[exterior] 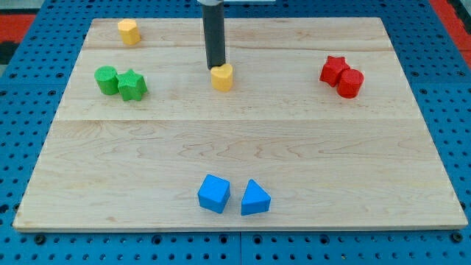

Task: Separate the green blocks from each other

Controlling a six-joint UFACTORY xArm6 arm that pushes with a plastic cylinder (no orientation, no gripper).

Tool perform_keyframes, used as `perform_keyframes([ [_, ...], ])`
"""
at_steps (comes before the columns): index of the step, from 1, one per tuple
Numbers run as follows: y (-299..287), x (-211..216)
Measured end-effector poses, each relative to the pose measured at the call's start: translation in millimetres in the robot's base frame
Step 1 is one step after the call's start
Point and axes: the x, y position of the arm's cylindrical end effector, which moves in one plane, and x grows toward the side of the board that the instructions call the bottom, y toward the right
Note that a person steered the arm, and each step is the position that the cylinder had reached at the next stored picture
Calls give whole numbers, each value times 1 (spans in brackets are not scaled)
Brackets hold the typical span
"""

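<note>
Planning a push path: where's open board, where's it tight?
Open: the wooden board's wide middle band, between the touching green cylinder and green star block at left, the red star and red cylinder at right, and the blue cube and blue wedge below. Tight: my tip sits at the yellow block; another yellow block is top left.

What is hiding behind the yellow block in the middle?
Right behind the middle yellow block stands my dark rod, my tip touching or almost touching its back edge. The block covers a little wooden board behind it, so that bit cannot be seen.
</note>
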Motion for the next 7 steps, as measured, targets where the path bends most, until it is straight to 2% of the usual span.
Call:
perform_keyframes([
  [2,-11,51],
  [5,-209,55],
  [7,-268,55],
])
